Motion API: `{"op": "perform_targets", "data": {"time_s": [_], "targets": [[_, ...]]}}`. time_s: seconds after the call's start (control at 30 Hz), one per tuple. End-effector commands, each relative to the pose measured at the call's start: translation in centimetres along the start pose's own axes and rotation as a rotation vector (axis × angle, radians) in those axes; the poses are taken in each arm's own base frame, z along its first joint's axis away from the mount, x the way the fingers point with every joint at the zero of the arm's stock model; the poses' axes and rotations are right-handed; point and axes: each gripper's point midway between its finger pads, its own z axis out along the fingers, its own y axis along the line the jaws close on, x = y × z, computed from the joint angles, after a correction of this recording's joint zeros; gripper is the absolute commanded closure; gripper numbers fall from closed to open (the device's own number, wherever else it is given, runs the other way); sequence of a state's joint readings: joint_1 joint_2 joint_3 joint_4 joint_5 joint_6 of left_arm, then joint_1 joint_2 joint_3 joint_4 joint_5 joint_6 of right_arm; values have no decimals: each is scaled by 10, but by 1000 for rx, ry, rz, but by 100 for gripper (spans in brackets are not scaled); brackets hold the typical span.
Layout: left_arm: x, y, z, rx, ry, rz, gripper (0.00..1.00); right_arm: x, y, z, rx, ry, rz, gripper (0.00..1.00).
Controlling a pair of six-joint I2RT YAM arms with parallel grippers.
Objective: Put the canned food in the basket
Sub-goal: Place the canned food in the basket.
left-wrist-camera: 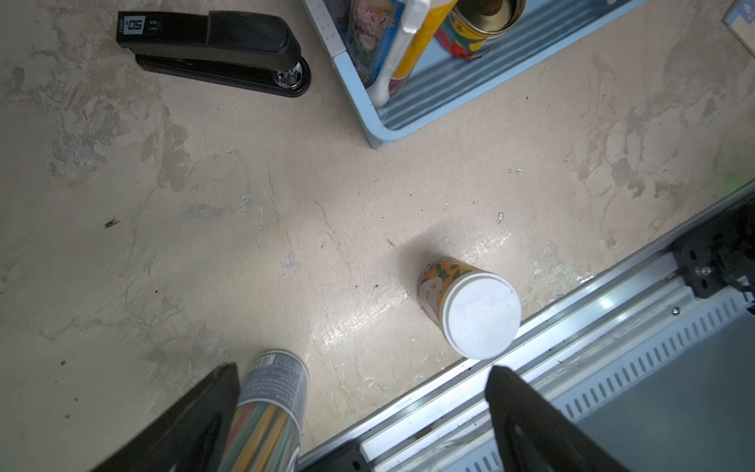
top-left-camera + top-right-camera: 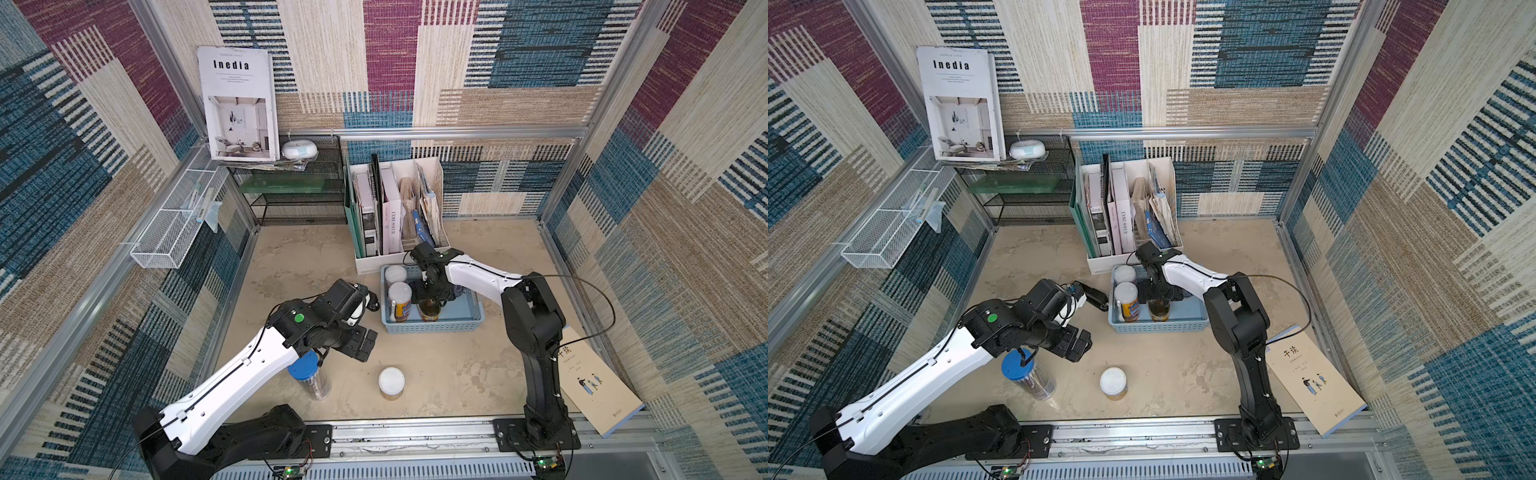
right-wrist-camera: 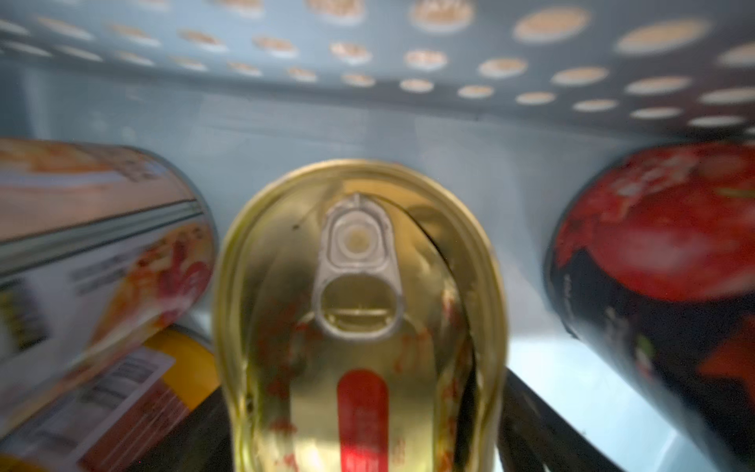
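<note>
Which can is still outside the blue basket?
The short yellow can with the white lid, standing on the table; the other cans are inside the light blue plastic basket.

A robot lab booth staged as an office desk: aluminium frame [image 2: 457,133], carpet-tile walls [image 2: 390,50], file organiser [image 2: 435,174], mesh shelf [image 2: 303,217], stapler [image 1: 212,49], book [image 2: 598,386].

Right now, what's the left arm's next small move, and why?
Probably slide the left gripper over the short can: its jaws are wide open, that can is the only one outside the basket, and the pencil tube sits by one finger.
</note>
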State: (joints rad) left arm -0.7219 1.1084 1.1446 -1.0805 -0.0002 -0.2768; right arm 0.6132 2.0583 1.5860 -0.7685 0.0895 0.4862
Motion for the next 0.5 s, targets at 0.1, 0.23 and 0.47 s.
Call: {"op": "perform_targets", "data": {"time_s": [0.1, 0.23, 0.47], "targets": [[6, -15, -17, 90, -44, 2, 1, -16, 11, -46, -73, -124, -17, 2], [14, -23, -23, 128, -56, 14, 1, -13, 16, -71, -106, -159, -42, 1], [29, -48, -41, 138, -131, 120, 1, -9, 21, -122, -143, -238, -113, 1]]}}
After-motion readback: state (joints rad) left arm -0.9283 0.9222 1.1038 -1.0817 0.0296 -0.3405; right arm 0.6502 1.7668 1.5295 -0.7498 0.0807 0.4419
